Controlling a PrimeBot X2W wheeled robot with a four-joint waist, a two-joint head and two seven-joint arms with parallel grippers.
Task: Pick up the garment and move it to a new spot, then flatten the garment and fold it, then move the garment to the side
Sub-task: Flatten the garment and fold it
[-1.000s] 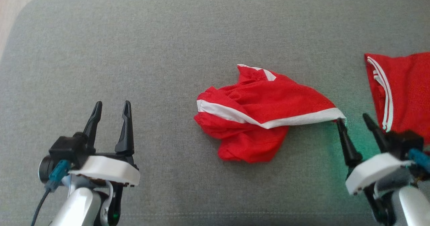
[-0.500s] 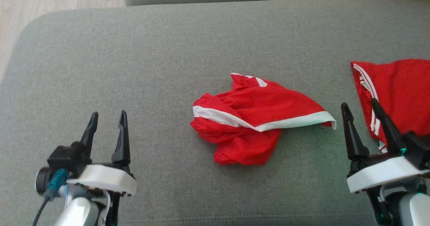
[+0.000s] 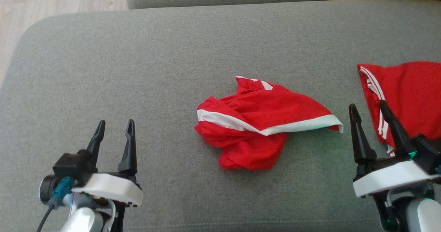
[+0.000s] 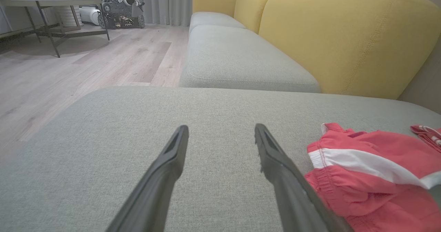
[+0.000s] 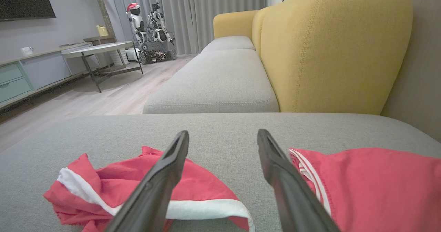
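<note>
Left gripper (image 3: 116,122): jaws wide, nothing between them. It hangs low at the lower left over bare grey cushion (image 3: 137,70), well apart from the cloth. Right gripper (image 3: 366,104): jaws wide too, empty. It sits at the lower right, between the two red pieces.

The garment (image 3: 255,128) is a crumpled red heap of what look like sports shorts, lying mid-cushion. A white band (image 3: 303,124) runs across it and ends in a pointed corner just beside the right gripper's inner finger. We see a gap there, no contact. A second red garment (image 3: 410,97) with thin white stripes lies flatter at the right edge. The right gripper's outer finger overlaps it in the head view, and we cannot tell whether they touch.

We judge the garment thin, light and limp, likely a bit slick. It should sag from any pinch point and not hold its shape. It is not fragile.

Best holds, as we see it:
- **Right gripper:** the white-trimmed corner, which is hemmed and so thicker, and is closest.
- **Left gripper:** the gathered edge (image 3: 206,109) at the heap's left end, which looks elastic and bulky.

The layers are bunched, so a pinch may catch more than one ply. The cushion looks soft, so fingertips can likely press down into it to get under an edge.
</note>
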